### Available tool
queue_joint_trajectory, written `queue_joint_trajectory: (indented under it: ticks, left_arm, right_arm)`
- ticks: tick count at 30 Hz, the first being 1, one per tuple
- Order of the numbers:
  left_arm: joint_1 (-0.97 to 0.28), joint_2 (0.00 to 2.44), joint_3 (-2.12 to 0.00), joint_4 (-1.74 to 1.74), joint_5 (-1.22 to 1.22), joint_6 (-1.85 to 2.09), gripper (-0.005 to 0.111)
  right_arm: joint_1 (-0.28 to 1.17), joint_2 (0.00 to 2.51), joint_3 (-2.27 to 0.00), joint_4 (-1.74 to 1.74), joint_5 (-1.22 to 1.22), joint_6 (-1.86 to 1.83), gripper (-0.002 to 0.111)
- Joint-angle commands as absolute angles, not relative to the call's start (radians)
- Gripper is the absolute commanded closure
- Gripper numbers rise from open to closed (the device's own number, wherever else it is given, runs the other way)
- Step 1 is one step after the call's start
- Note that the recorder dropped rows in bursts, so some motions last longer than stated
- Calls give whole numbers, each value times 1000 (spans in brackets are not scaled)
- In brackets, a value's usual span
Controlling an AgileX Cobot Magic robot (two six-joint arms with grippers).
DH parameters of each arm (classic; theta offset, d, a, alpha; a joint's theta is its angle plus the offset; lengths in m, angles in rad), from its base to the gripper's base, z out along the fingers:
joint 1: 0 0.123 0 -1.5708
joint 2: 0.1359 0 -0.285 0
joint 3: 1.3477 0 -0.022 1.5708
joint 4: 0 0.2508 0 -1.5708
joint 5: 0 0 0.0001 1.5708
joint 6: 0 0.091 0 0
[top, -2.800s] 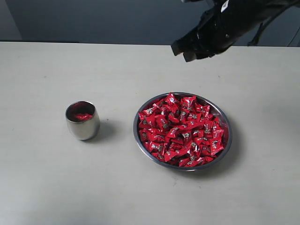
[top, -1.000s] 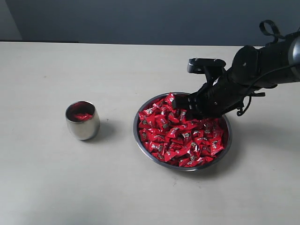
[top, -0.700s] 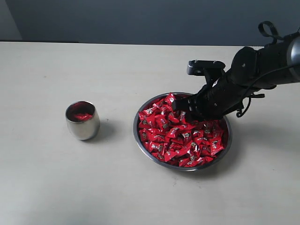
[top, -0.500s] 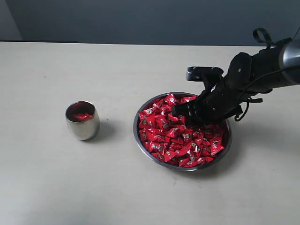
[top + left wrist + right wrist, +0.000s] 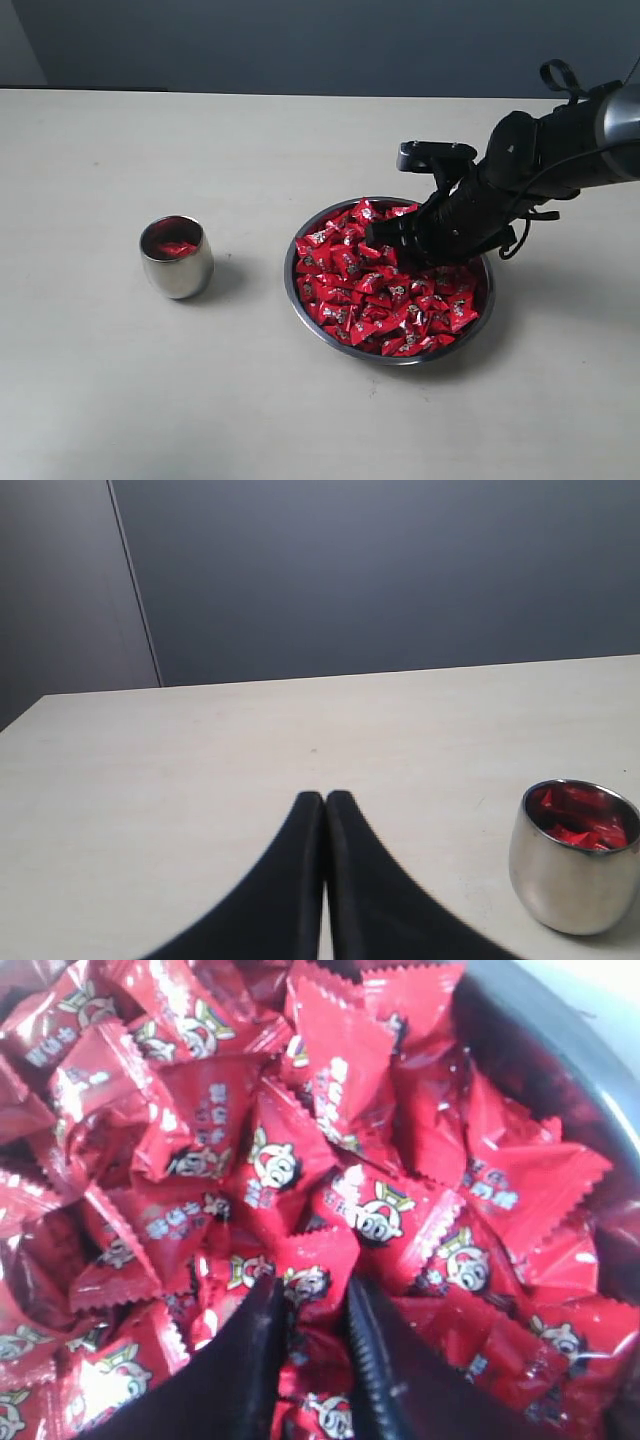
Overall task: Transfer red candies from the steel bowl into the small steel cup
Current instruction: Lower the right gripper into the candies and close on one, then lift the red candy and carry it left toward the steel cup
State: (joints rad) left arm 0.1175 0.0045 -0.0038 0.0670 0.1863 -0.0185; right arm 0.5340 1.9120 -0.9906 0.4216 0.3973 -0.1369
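Right pincer (image 5: pixel 385 238) was down in the bowl (image 5: pixel 291 285), fingers narrowed onto one candy (image 5: pixel 312 1282) in the heap; it looked clamped. Left pincer (image 5: pixel 325 802) hung with tips together, holding nothing, near the cup (image 5: pixel 177 258), which stood well left of the bowl on the tabletop (image 5: pixel 120 400). Cup held a few candies (image 5: pixel 575 818); bowl lay heaped nearly full. Task judged barely begun, most transfers left.

A pale beige worktop (image 5: pixel 120 380) fills the scene, matte and evenly lit, and the shadows on it are soft. Behind its far edge stands a dark blue-grey wall (image 5: pixel 250 45). At far left, a thin seam (image 5: pixel 133 580) divides it from a lighter grey panel (image 5: pixel 15 45).
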Motion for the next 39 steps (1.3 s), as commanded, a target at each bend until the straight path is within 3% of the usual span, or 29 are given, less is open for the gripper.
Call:
queue_joint_trajectory:
  ticks: [1,6,39]
  left_arm:
    - [118,0,0,68,181,-20,106]
    - [118,0,0,68,181,-20,106]
    - [118,0,0,68,181,-20,106]
  right_arm:
    - [529,1912,-994,428,392,-140,90]
    - [529,1912,-994,430,392,-138,109]
    - [499,1679,-952,217,417,-33,109]
